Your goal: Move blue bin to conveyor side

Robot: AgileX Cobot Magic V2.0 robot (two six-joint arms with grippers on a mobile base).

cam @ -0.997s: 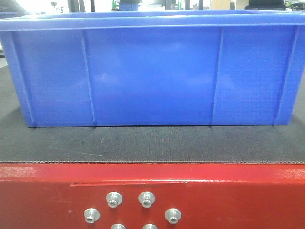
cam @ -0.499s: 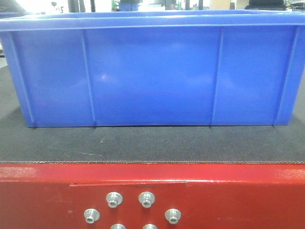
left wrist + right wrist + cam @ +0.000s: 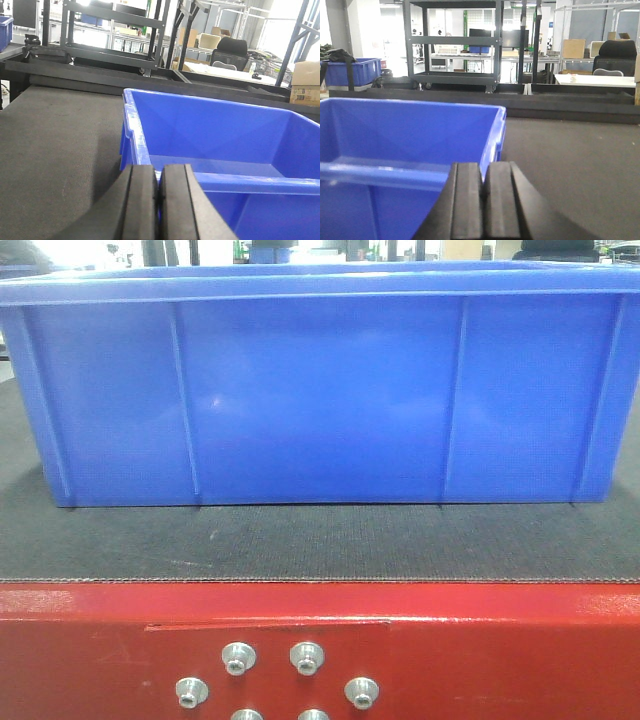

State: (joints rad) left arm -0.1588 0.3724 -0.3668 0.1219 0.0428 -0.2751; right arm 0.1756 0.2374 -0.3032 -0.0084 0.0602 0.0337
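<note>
- The blue bin point(image 3: 320, 390) sits upright on the conveyor point(image 3: 320, 540), its long wall facing the front camera and filling most of that view; 4 thin vertical ribs run down that wall under a thickened top rim.
- A strip of dark grey belt lies bare between the blue bin and the red frame point(image 3: 500, 650), which runs along the belt's near edge; 6 silver bolts point(image 3: 270, 685) cluster in that frame below the bin's middle.
- In the left wrist view, the left gripper point(image 3: 159, 202) is at the near rim of the blue bin point(image 3: 225, 135) close to one corner, its 2 black pads pressed together with only a thin seam between them; nothing can be seen pinched in that seam, though blue shows just below it.
- Bare belt point(image 3: 55, 145) stretches away beside the bin on that side.
- In the right wrist view, the right gripper point(image 3: 484, 202) is at the near rim of the blue bin point(image 3: 405, 130) close to the opposite corner, its 2 pads likewise clenched together, with no part of the rim visibly caught between them.
- Beyond the bin, past the belt's far edge, stand a dark metal shelving rack point(image 3: 452, 45) and another blue crate point(image 3: 350, 70).
</note>
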